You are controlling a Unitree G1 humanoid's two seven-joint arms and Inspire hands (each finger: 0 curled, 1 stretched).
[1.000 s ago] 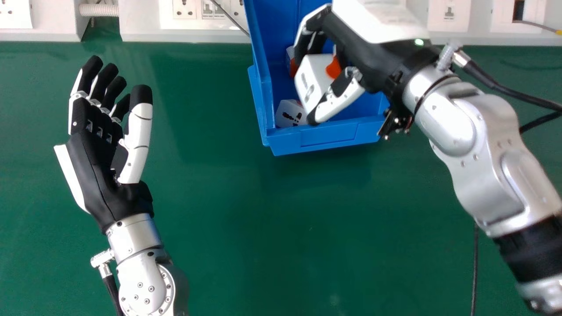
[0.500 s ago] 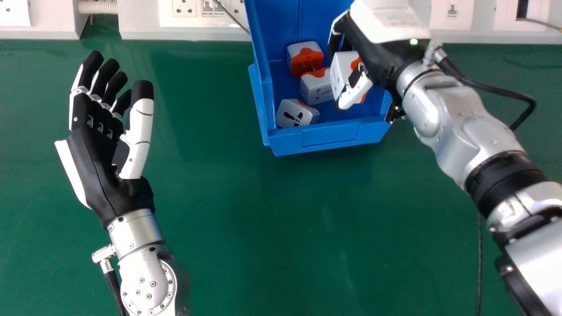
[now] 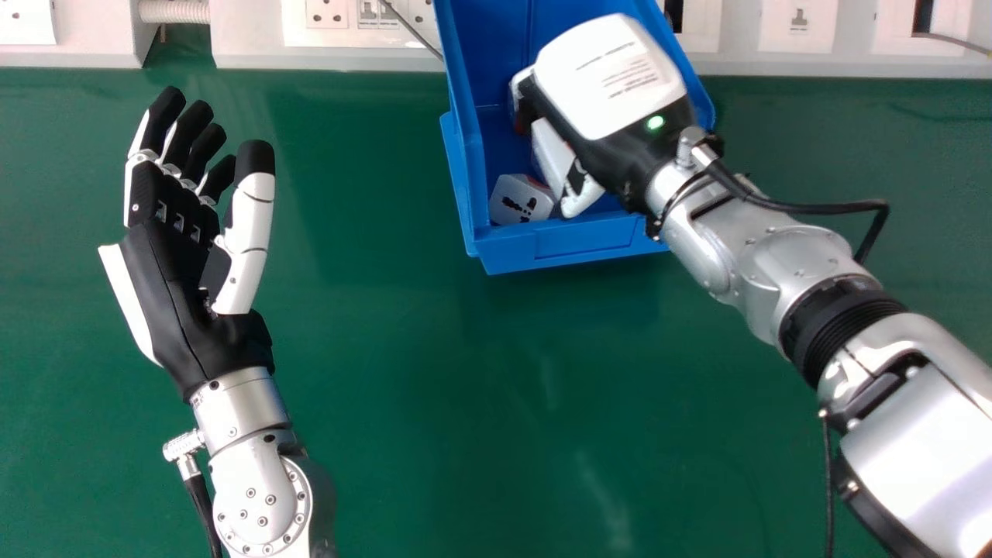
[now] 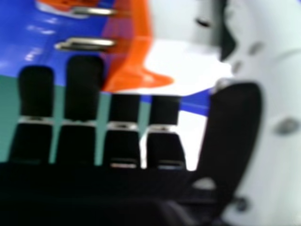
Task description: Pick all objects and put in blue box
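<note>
With fingers of the right hand (image 3: 612, 93) against the thumb, pinches a white-and-orange adapter (image 4: 134, 70) above the blue box (image 3: 573, 240). Has another adapter (image 3: 515, 203) in it, just beside the thumb, and holds the left hand (image 3: 174, 302) well apart, fingers loosely spread.

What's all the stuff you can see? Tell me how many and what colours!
Box: one, blue, far side of the table
Adapter with holes: one, white, box's near left corner
Adapter with metal pins: one, orange and white, in or over the box
More adapters: can't count, partly hidden
Table: one, green, underneath
Sockets: several, white, far edge
Ribbed hose: one, whitish, far left
Left hand: one, black and white, left side
Right hand: one, black and white, over the box
</note>
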